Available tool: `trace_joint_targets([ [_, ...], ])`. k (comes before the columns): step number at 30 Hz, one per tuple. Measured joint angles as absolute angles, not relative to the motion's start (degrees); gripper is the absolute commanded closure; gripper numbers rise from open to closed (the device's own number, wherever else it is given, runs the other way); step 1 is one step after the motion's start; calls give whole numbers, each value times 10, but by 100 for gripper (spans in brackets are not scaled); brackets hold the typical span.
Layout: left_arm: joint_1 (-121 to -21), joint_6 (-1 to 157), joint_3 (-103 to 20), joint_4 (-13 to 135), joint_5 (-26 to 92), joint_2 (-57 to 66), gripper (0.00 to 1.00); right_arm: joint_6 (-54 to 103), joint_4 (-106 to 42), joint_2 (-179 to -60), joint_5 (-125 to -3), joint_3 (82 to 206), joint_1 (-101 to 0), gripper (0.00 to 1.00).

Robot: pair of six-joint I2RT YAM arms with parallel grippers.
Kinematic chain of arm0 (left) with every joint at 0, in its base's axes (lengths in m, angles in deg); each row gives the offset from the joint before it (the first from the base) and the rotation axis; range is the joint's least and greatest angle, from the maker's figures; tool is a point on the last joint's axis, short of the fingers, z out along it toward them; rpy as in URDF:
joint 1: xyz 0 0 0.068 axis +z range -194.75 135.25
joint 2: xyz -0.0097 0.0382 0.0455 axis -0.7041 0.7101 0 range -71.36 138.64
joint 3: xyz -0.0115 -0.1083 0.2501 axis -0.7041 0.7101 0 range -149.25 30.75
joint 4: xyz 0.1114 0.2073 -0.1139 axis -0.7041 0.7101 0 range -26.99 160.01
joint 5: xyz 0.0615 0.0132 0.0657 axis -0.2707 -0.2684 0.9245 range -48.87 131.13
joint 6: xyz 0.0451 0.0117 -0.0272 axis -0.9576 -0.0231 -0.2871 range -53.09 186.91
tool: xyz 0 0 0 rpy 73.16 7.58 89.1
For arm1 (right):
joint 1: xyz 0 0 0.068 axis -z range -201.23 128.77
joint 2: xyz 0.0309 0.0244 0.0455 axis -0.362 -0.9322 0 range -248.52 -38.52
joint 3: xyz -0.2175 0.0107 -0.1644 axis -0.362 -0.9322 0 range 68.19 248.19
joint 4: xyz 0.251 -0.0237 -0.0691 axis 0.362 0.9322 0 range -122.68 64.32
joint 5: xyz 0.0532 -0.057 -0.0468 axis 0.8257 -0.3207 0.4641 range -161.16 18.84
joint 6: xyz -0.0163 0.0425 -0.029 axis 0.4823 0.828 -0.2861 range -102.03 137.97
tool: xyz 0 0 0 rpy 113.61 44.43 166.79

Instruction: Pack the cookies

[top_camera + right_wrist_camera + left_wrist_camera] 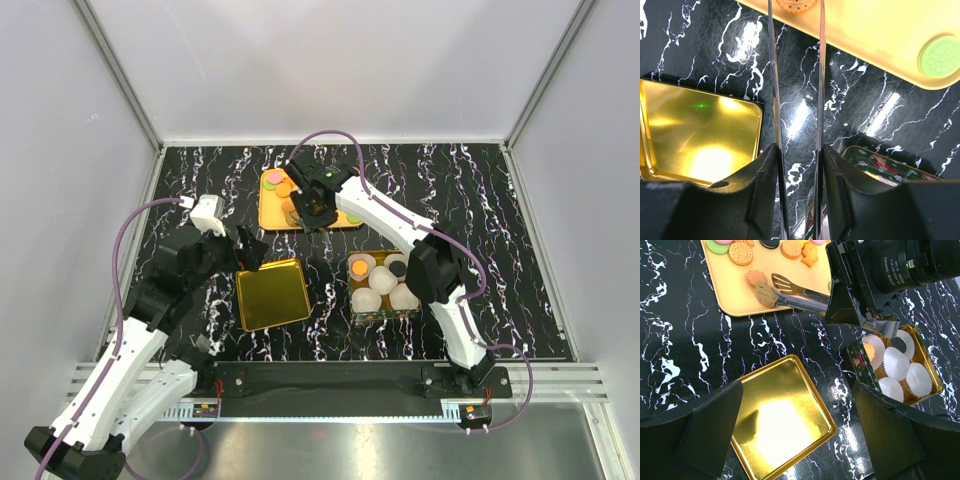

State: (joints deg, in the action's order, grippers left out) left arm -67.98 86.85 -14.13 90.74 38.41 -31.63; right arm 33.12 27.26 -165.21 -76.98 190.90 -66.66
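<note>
Black marbled table [500, 200] between white walls. On it, right gripper [796, 165] clamped on metal tongs [790, 292], tips at an orange cookie [756, 277] near the yellow tray's [735, 297] edge; contact unclear. Other cookies [740, 253] farther back on the tray. Left gripper [797, 390] spread wide, empty, above a gold lid [780, 415]. Beside that, a tin [860, 362] of white paper cups [896, 363].

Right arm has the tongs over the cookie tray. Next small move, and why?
Probably ease the tongs forward so their open tips straddle the orange cookie on the yellow tray, then squeeze. The tips sit right beside that cookie with nothing between them, and several paper cups in the tin are empty.
</note>
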Motion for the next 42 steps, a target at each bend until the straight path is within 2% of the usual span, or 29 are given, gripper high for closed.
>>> trace_joint_targets([
  [26,-680,869,-141,907,384,-316,1,329,271,-1627,-777,1911,-614,61],
  [42,-680,869,-141,907,384,-316,1,332,270,-1514,-778,1823,-611,61],
])
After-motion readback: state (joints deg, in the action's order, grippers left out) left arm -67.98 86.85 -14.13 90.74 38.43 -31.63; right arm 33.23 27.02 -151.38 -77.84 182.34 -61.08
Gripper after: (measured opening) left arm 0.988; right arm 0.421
